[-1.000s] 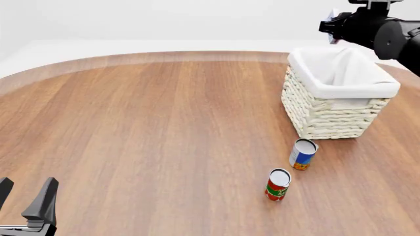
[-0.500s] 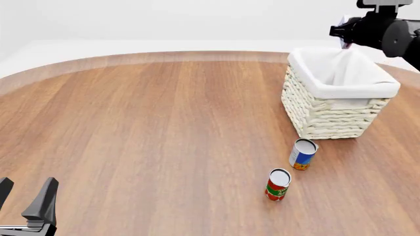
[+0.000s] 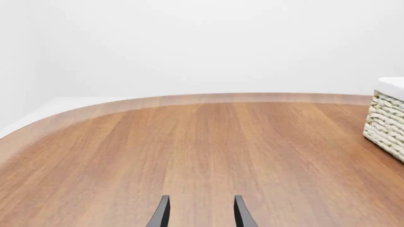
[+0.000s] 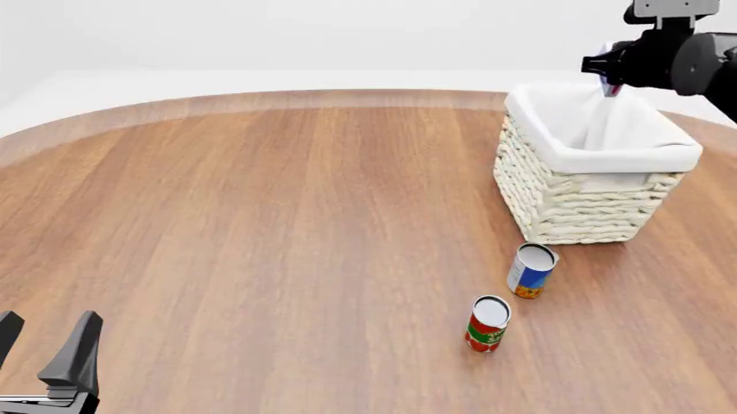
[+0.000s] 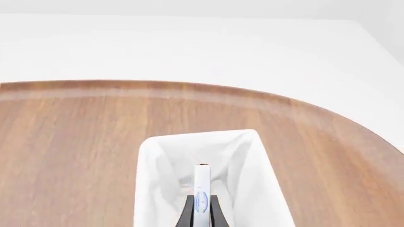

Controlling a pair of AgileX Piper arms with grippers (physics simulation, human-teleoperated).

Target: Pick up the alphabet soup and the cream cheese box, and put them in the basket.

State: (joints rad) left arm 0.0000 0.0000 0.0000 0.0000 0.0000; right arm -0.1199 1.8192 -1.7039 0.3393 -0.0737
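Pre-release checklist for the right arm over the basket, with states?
1. Cream cheese box clamped edge-on in right gripper: ok.
2. Box over the basket opening, wrist view: ok.
3. Basket interior free of items: cannot tell, floor partly hidden.
4. Alphabet soup upright on the table, outside the basket, awaiting pickup: ok.
5. Red and green can apart from the soup: ok.
6. Left gripper open, idle: ok.

Both arms are matte black. The left gripper (image 4: 44, 352) ends in two dark, tapering, blade-like fingers (image 3: 160, 213). The right arm (image 4: 691, 60) is rounded and bulky, with a small pale grey block on top.
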